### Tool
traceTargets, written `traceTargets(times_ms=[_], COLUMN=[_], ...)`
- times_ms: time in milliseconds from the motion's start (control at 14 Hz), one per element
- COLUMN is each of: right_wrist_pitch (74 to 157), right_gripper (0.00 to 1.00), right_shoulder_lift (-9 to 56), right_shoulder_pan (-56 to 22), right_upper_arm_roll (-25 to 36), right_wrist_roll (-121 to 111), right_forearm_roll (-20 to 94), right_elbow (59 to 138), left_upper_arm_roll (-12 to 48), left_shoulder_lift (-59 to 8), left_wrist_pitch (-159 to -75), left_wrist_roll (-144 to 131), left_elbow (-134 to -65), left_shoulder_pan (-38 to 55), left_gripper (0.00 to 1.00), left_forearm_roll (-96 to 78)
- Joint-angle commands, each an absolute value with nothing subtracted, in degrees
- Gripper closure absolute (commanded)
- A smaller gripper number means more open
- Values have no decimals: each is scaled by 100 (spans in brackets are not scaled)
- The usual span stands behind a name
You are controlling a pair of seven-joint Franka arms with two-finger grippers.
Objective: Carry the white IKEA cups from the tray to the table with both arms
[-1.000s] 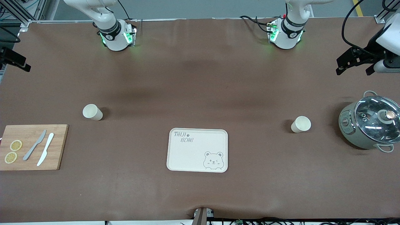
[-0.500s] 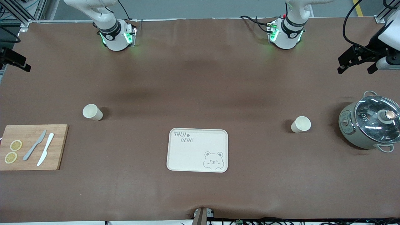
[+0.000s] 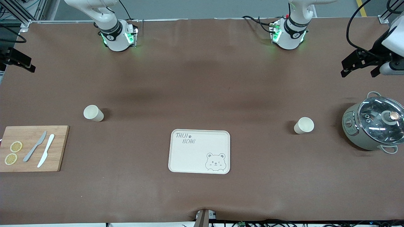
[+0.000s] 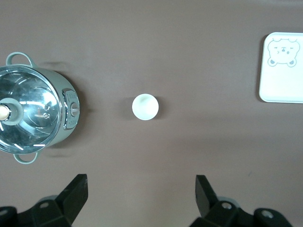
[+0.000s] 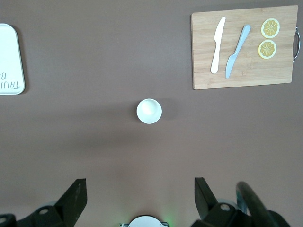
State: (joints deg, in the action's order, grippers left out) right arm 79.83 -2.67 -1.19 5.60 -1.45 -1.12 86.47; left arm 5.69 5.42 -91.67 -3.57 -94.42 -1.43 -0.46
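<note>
Two white IKEA cups stand upright on the brown table. One cup (image 3: 93, 113) (image 5: 149, 111) is toward the right arm's end, the other cup (image 3: 304, 125) (image 4: 145, 107) toward the left arm's end. My left gripper (image 3: 359, 72) (image 4: 140, 188) hangs open and empty in the air over the left arm's end of the table, well apart from its cup. At the other end of the table my right gripper (image 3: 19, 60) (image 5: 140, 189) is also open and empty, partly cut off by the front view's edge. Neither gripper touches a cup.
A cream tray with a bear drawing (image 3: 199, 151) lies between the cups, nearer the front camera. A grey-green pot with a glass lid (image 3: 374, 126) stands beside the left arm's cup. A wooden board (image 3: 31, 148) carries two knives and lemon slices.
Both grippers have shifted slightly at the table's ends. The cups, tray, pot and board have not moved.
</note>
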Motion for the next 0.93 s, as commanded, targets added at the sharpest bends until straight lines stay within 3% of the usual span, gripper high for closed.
traceTargets(times_ms=[0, 857], right_wrist_pitch=[7989, 8015], right_gripper=[0, 0], right_shoulder_lift=[-413, -413], right_shoulder_pan=[-149, -88], right_upper_arm_roll=[501, 316], right_wrist_roll=[-176, -88], right_forearm_roll=[-237, -308], right_elbow=[8780, 8815], left_upper_arm_roll=[545, 545], left_shoulder_lift=[475, 492], left_wrist_pitch=[-9158, -9141], left_wrist_roll=[-334, -334], left_elbow=[-9334, -9255], left_shoulder_pan=[-114, -114], left_gripper=[0, 0], left_forearm_roll=[0, 61])
